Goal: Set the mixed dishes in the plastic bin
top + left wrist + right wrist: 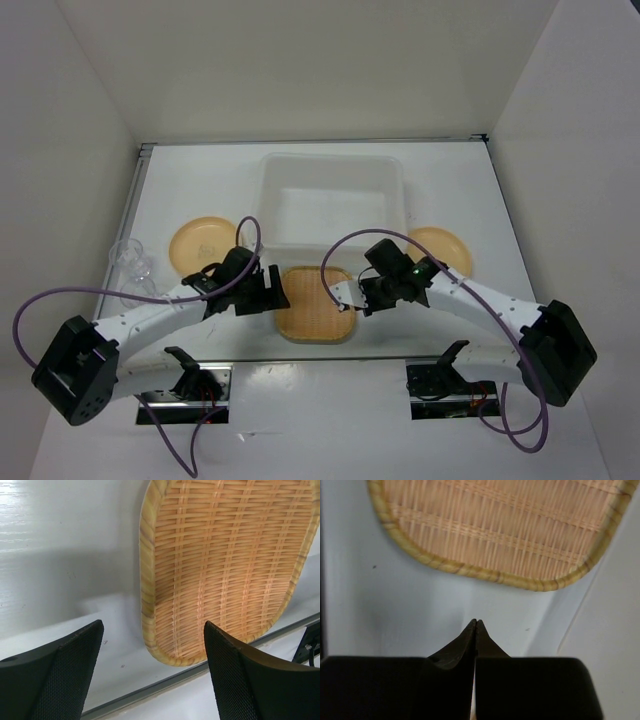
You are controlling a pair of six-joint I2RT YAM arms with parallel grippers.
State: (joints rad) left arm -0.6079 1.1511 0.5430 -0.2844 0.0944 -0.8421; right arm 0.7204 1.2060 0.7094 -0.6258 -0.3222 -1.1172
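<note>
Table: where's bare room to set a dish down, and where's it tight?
Bare: the far-left corner between bin and table edge, beyond the left round plate; same far right, beyond the right round plate. Bin floor is bare too. Tight: near centre, woven plate flanked by left gripper and right gripper, bin just behind.

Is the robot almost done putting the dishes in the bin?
Not yet. The plastic bin shows no dishes inside. Both arms are at the woven square plate: the left gripper is open, the right gripper is shut, and neither holds it. Left to do: that plate, the left round plate, the right round plate and the clear cups.
</note>
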